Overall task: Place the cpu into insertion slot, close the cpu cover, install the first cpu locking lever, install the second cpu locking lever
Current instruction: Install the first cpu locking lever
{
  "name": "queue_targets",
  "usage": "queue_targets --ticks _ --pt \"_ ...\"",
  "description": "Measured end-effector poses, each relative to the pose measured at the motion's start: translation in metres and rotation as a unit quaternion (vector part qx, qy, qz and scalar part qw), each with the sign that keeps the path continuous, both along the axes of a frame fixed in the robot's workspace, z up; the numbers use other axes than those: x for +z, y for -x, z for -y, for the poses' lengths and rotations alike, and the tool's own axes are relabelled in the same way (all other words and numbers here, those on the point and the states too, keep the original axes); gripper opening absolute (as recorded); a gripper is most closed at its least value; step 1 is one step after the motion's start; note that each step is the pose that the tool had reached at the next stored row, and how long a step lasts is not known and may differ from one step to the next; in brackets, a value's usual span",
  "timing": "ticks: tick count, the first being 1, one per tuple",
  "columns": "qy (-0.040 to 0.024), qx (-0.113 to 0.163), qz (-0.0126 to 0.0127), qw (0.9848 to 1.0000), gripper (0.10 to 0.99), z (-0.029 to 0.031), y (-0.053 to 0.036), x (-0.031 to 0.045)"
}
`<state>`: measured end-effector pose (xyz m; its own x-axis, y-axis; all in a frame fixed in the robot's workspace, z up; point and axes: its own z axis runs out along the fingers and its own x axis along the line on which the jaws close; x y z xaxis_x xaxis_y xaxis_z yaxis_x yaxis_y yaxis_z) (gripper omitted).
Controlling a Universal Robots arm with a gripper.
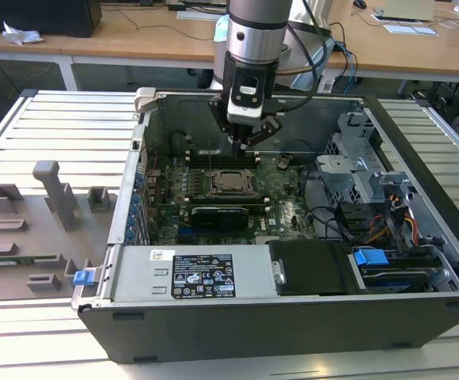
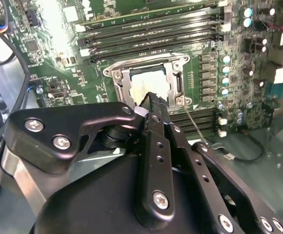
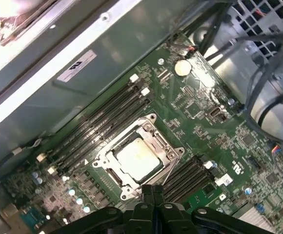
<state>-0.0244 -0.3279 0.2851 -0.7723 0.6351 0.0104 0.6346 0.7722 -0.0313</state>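
Grey blocky plastic fixtures [image 1: 51, 198] sitting on slatted table [image 1: 55, 111] at exterior view's left. Open black computer case [image 1: 293, 317] lying beside them. Gripper [image 1: 244, 145] hanging over green motherboard [image 1: 285, 198], its 2 black fingers [image 3: 147, 192] pressing together, gripping nothing, tips just beside insertion slot [image 3: 96, 162]; contact unclear. Cpu [image 3: 134, 157], pale flat square, sitting in slot. Cpu cover [image 2: 173, 78], thin steel frame, lying flat around it. Perforated metal drive cage [image 1: 356, 158] standing at right.

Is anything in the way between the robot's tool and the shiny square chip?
Nothing that shows. The tool hangs just above one edge of the socket, where the cpu lies. The cpu cover frames the chip's edges, but its shiny middle shows bare through the cover's window, with only open air up to the tool.
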Motion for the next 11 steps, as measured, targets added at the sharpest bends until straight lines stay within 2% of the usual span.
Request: queue_targets --ticks 3,5,8,9,11 --pt "0.0000 0.021 0.0000 0.9998 0.106 0.0000 0.0000 0.0000" --pt "0.0000 0.043 0.0000 0.9991 0.106 0.0000 0.0000 0.0000" --pt "0.0000 0.074 0.0000 0.9973 0.106 0.0000 0.0000 0.0000" --pt "0.0000 0.086 0.0000 0.9963 0.106 0.0000 0.0000 0.0000" --pt "0.0000 0.099 0.0000 0.9951 0.106 0.0000 0.0000 0.0000"
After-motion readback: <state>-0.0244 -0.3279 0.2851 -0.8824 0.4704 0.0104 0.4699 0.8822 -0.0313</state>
